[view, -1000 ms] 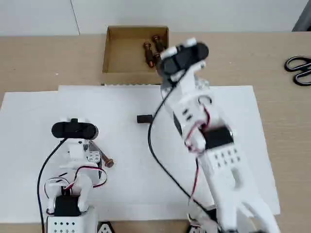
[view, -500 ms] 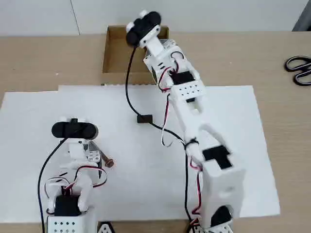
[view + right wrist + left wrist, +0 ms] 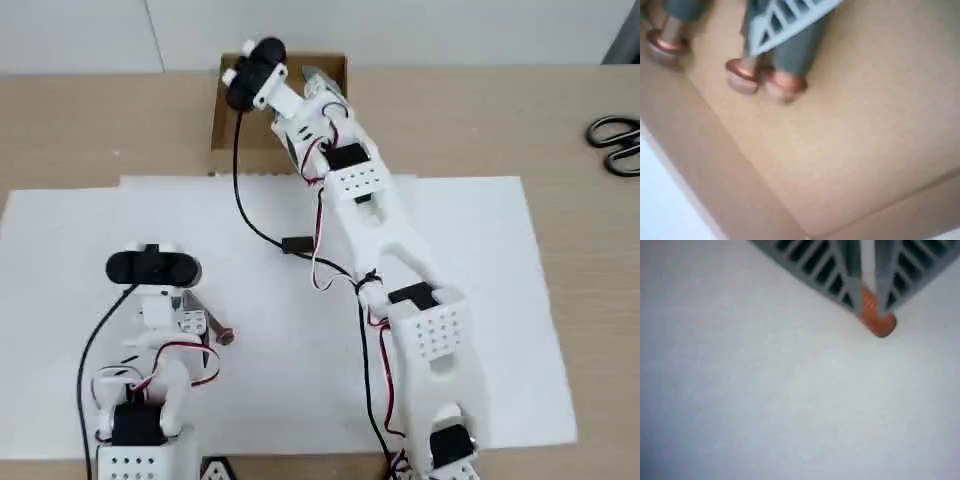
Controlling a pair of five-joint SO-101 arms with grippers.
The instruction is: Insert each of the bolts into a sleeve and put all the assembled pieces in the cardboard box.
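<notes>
Left gripper clamped on copper bolt, above white paper

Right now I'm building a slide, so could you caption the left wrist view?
Left claw shut on a copper-coloured bolt, held over the white paper sheet.

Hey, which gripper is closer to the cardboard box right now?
Right. The right gripper is over the cardboard box; the left gripper sits apart from it over the white paper, shut on a bolt.
</notes>
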